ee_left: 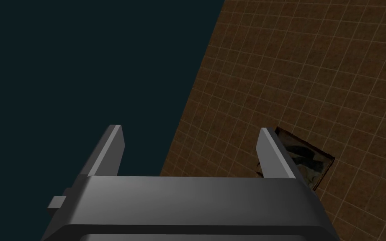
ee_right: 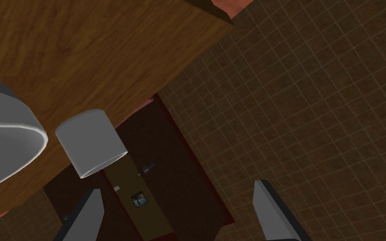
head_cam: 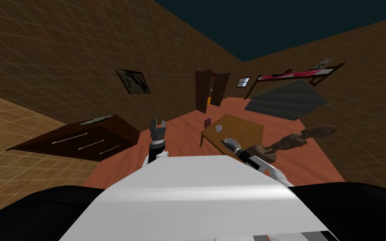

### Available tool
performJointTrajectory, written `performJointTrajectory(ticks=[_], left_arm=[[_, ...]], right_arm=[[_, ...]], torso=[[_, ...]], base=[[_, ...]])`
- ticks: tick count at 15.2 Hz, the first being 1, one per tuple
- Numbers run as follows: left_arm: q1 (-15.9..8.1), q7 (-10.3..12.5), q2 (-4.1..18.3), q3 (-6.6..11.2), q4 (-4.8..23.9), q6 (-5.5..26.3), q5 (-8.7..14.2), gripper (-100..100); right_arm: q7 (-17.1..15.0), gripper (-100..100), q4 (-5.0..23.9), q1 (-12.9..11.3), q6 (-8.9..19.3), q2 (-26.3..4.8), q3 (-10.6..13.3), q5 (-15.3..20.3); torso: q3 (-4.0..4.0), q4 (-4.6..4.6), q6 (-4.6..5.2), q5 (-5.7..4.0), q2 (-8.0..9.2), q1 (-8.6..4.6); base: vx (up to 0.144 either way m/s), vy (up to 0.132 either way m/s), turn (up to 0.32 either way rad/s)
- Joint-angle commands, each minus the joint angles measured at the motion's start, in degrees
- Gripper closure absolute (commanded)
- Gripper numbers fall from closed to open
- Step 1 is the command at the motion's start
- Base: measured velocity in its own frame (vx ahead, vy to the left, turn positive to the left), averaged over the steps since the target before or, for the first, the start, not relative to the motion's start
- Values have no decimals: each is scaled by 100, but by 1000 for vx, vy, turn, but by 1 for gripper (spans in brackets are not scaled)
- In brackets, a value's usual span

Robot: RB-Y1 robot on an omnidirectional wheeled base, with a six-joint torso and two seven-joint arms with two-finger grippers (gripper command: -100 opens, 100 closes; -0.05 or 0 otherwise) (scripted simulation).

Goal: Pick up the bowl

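Right wrist view | right gripper point(ee_right: 177, 186) spread wide | bowl point(ee_right: 3, 142) beside it, on table point(ee_right: 104, 50)

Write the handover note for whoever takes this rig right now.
Left gripper: open, empty, idle.
Right gripper: open, empty, at the table edge.
Bowl: on the table, off to one side of the right gripper, not between its fingers. A cup stands beside it, farther from the gripper.
Done: arm brought near the table.
Left: line up on the bowl, grip it, lift.
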Motion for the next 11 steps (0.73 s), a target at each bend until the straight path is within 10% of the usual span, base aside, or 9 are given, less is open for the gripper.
performJointTrajectory(ticks=[1, 11], left_arm=[[0, 0, 0, 0, 0, 0, 0, 0], [0, 0, 0, -1, 0, 0, 0, 0]], right_arm=[[97, -100, 286, -11, 2, -216, 138, 98], [415, -100, 1472, -108, -60, -819, 655, 430]], torso=[[0, 0, 0, 0, 0, 0], [-2, -1, 0, 5, -5, 16]], base=[[43, 36, 86], [50, 60, 99]])
